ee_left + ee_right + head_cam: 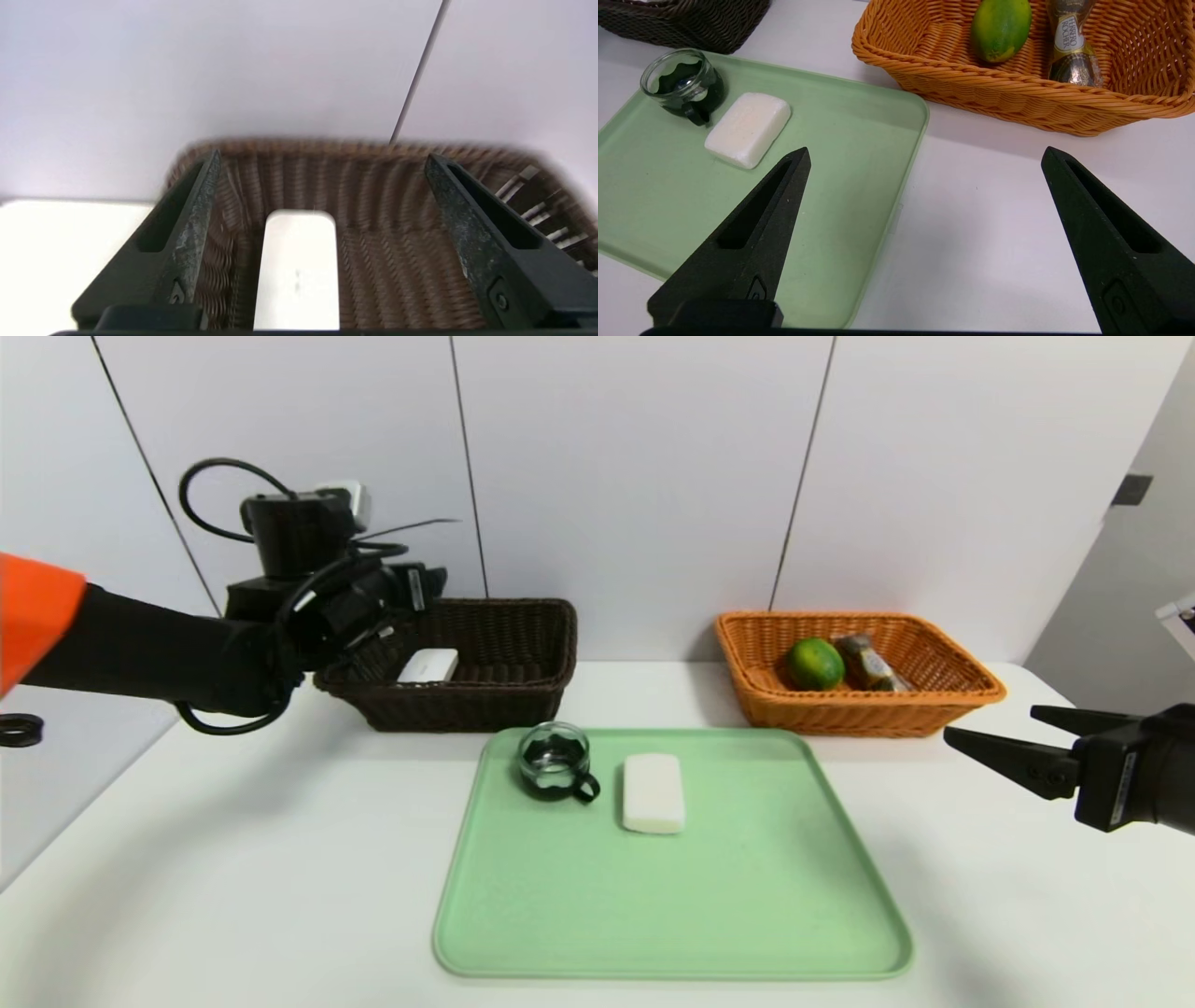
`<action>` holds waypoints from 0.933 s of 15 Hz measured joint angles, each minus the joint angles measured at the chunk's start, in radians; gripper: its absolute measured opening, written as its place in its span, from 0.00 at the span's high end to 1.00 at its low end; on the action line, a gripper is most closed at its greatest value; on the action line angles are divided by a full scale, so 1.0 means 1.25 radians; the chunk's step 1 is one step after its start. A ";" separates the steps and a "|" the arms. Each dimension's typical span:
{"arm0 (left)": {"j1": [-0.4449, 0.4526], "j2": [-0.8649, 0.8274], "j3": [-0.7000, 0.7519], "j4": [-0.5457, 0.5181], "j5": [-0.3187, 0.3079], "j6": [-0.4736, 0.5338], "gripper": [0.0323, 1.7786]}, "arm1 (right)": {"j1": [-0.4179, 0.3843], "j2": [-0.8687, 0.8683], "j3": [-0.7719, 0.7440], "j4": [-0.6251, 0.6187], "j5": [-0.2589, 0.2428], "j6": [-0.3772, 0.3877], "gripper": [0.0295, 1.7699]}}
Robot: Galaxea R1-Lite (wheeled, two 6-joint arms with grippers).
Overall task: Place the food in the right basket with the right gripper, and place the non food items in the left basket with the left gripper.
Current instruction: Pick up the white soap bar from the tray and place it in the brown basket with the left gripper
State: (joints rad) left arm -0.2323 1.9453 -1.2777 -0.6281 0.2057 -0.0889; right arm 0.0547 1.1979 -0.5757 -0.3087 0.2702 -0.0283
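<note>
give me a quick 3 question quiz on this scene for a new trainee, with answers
1. True or false: the lime lies in the orange basket.
2. Which item stands on the green tray beside the white bar?
a) foil-wrapped chocolates
b) glass cup
c) flat white case
3. Fill in: the left gripper is open above the ____ basket.

Key: 1. true; 2. b, the glass cup; 3. dark brown
</note>
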 joint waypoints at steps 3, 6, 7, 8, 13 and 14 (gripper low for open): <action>-0.059 -0.120 0.073 -0.004 0.021 -0.071 0.10 | 0.000 0.001 0.004 0.002 0.000 -0.002 0.04; -0.148 -0.236 0.295 -0.087 0.068 -0.147 0.08 | 0.000 -0.002 0.008 0.001 -0.003 -0.003 0.04; -0.172 -0.259 0.374 -0.148 0.082 -0.157 0.08 | 0.000 -0.003 0.010 0.002 -0.003 -0.005 0.04; -0.192 -0.275 0.450 -0.224 0.092 -0.162 0.07 | 0.000 -0.005 0.010 0.001 -0.003 -0.008 0.04; -0.303 -0.234 0.714 -0.622 0.155 -0.175 0.06 | -0.004 -0.004 0.007 0.006 -0.003 -0.003 0.04; -0.316 -0.205 0.735 -0.668 0.162 -0.176 0.06 | -0.010 -0.002 0.005 0.005 -0.003 -0.004 0.04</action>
State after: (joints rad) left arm -0.6272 1.6896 -0.3594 -1.4628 0.4079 -0.3087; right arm 0.0417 1.1955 -0.5689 -0.3026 0.2670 -0.0332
